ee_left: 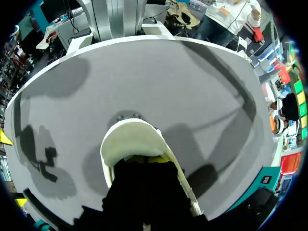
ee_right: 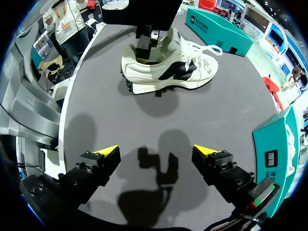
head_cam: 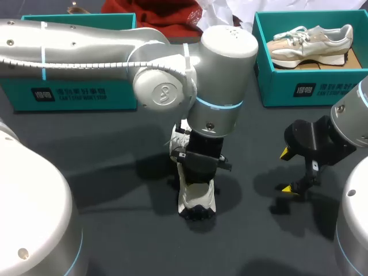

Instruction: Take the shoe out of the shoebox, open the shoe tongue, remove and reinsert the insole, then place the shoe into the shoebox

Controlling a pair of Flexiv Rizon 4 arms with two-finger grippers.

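Left end effector (head_cam: 201, 169): at collar of white-and-black lace-up sneaker (head_cam: 185, 198) — grip cannot be told.
Right end effector (head_cam: 286, 170): wide apart, at sneaker's 3 o'clock.

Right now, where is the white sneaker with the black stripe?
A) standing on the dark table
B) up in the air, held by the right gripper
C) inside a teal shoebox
A: the white sneaker stands on its sole on the dark table, while the right gripper hangs open and empty, apart from it.
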